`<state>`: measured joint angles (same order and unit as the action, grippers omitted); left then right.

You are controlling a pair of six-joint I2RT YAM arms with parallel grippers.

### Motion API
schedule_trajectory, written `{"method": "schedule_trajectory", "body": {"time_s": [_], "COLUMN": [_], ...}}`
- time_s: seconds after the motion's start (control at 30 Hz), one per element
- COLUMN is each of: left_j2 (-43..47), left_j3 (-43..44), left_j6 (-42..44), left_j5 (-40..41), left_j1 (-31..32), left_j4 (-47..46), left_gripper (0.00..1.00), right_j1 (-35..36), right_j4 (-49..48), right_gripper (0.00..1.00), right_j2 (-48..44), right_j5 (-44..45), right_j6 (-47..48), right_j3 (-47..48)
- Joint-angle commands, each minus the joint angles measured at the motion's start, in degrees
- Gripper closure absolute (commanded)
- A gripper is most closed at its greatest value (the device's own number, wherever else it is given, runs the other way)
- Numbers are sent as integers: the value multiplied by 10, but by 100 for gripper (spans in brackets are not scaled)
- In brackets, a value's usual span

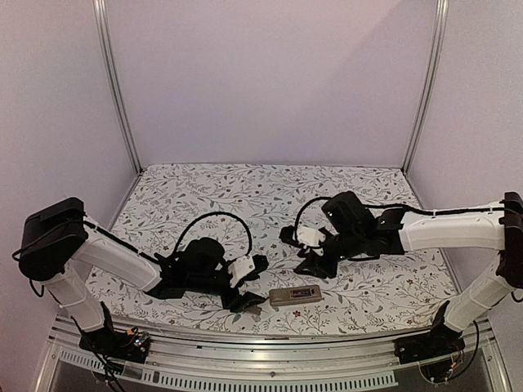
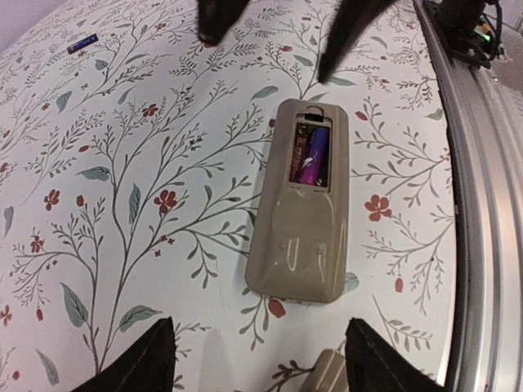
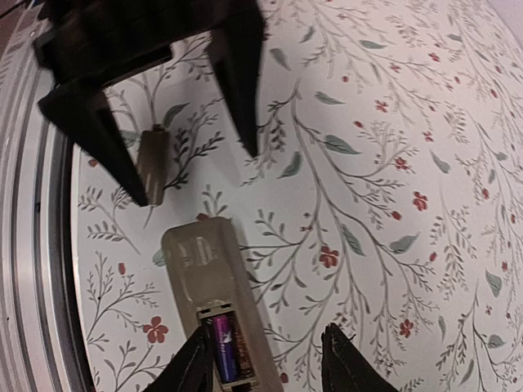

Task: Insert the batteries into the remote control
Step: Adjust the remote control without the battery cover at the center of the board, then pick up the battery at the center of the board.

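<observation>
I am hovering my left hand (image 2: 260, 327) spread and empty at 9 o'clock of the remote control (image 1: 295, 296), my right hand (image 3: 270, 366) parted, pinching nothing, at its 12 o'clock, remote lying back-up at the counter's (image 1: 245, 188) 6 o'clock, battery (image 2: 315, 155) sitting in its recess

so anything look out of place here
The remote lies back-up, its recess uncovered with one purple battery inside. The cover lies loose off its end, and a small dark cylinder, probably the other battery, sits far away from it.
</observation>
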<state>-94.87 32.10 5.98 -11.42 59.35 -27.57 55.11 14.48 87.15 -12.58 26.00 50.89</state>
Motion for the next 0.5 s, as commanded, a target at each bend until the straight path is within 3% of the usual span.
{"method": "schedule_trajectory", "body": {"time_s": [0.0, 0.1, 0.23, 0.47], "left_j2": [-1, 3, 8, 15], "left_j3": [11, 10, 9, 10], "left_j6": [8, 8, 7, 7], "left_j5": [-6, -4, 0, 8], "left_j1": [-7, -7, -7, -7], "left_j4": [7, 7, 8, 11], "left_gripper": [29, 29, 28, 28], "right_j1": [-124, -208, -287, -317], "right_j4": [-2, 55, 161, 220], "right_gripper": [53, 48, 50, 49], "right_j2": [-31, -7, 96, 287], "right_j5": [41, 56, 106, 146], "right_j6": [-151, -202, -246, -187], "right_j3": [66, 135, 270, 411]}}
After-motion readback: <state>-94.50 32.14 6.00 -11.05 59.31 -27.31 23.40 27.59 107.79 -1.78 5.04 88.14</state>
